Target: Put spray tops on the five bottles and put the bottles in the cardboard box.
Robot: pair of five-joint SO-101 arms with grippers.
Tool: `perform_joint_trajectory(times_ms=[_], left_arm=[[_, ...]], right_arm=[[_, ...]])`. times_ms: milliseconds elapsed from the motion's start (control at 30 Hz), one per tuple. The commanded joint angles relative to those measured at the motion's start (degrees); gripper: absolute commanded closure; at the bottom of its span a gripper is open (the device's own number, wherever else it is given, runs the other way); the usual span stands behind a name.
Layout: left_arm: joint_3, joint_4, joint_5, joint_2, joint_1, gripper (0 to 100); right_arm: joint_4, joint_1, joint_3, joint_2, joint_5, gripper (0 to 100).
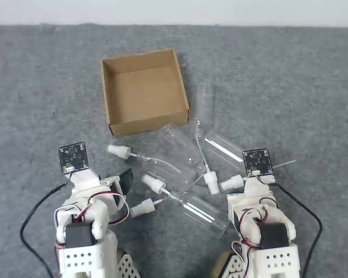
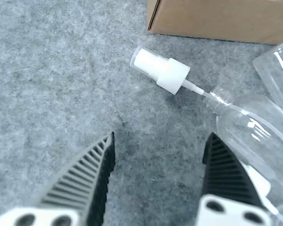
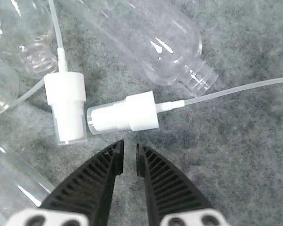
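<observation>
High view is showing the cardboard box [image 1: 147, 123] sitting upper centre, bottles [image 1: 179, 145] and spray tops [image 1: 120, 152] lying below; left gripper [image 2: 161, 139] gaping empty, right gripper [image 3: 129, 145] nearly closed, empty.

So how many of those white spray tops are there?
5 spray tops. One lies in front of the cardboard box, two among the clear bottles mid-table, two side by side just off the right pincer. None seems hidden.
</observation>
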Motion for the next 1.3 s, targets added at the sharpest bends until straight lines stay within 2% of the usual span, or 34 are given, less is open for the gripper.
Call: perform_joint_trajectory(times_ms=[0, 400, 867, 933, 1167, 1267], left_arm=[[-0.5, 0.3, 0.0, -1.1, 0.1, 72], [-0.5, 0.3, 0.0, -1.1, 0.1, 72], [-0.5, 0.3, 0.0, -1.1, 0.1, 72], [-0.5, 0.3, 0.0, -1.1, 0.1, 72], [-0.5, 0.3, 0.0, -1.1, 0.1, 72], [-0.5, 0.3, -0.1, -1.0, 0.1, 72]], right_arm=[[0.0, 0.8, 0.9, -1.4, -0.3, 99.2], [-0.6, 0.8, -6.6, -1.4, -0.2, 99.2], [-12.7, 0.9, -10.0, -1.4, 0.1, 99.2], [-14.7, 0.9, -10.0, -1.4, 3.1, 99.2], [-23.9, 0.9, -9.2, -1.4, 22.2, 99.2], [-26.8, 0.9, -8.7, -1.4, 26.8, 99.2]])
